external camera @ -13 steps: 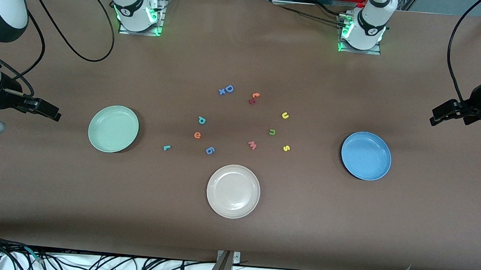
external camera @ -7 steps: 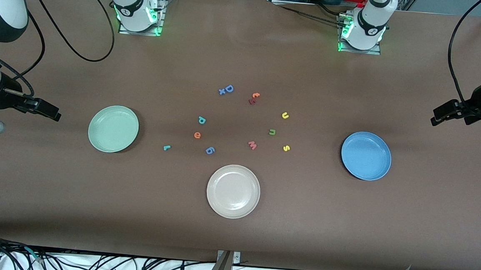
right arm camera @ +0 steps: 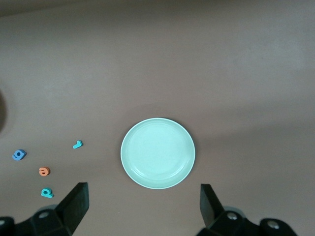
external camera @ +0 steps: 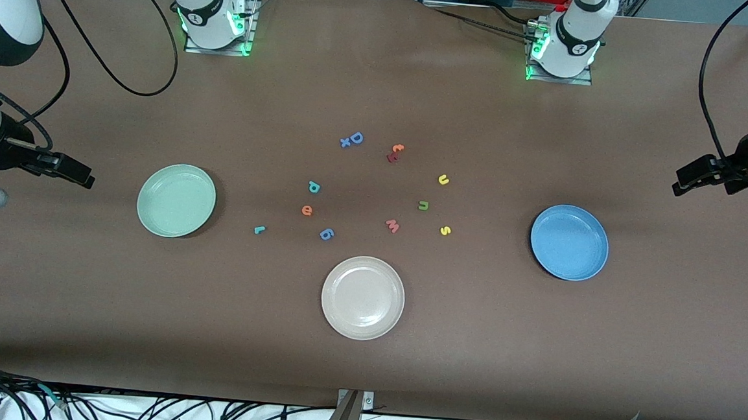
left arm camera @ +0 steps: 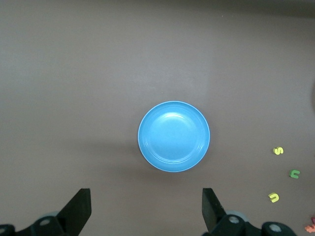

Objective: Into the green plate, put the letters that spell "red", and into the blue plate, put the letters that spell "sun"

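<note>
The green plate (external camera: 176, 200) lies toward the right arm's end, the blue plate (external camera: 569, 242) toward the left arm's end; both are bare. Between them lie the teal r (external camera: 259, 229), orange e (external camera: 307, 210) and teal d (external camera: 314, 186), then the yellow u (external camera: 443, 180), olive n (external camera: 423, 205) and yellow s (external camera: 445, 230). My right gripper (external camera: 85, 179) hangs open beside the green plate (right arm camera: 158, 153), at the table's end. My left gripper (external camera: 679, 183) hangs open beside the blue plate (left arm camera: 173, 136), at the other end. Neither holds anything.
A beige-white plate (external camera: 363, 297) sits nearer the front camera than the letters. Among the letters lie a blue 6 (external camera: 326, 234), a pink w (external camera: 392, 225), a blue D (external camera: 355, 138) and an orange t (external camera: 398, 148). Cables trail along both table ends.
The left arm has drifted slightly toward its end of the table. The right arm and the letters have not moved.
</note>
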`<state>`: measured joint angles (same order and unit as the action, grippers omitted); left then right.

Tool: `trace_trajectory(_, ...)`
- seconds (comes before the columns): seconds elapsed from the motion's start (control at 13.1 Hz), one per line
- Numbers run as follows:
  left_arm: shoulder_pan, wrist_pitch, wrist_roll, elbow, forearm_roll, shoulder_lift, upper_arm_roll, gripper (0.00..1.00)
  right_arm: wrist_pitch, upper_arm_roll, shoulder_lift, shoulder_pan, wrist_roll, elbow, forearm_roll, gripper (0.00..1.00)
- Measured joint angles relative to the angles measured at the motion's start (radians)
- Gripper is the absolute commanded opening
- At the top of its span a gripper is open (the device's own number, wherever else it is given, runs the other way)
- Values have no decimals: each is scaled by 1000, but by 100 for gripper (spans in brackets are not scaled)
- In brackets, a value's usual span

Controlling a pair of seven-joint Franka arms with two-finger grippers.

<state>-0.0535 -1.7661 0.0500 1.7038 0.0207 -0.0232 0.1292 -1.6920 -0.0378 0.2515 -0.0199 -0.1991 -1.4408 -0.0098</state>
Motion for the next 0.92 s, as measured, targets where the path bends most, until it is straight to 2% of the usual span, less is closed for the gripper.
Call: trace_trajectory(0.92,23,16,-57,-1,0,-4,1,100,0,0,0,0,0,0,0,100)
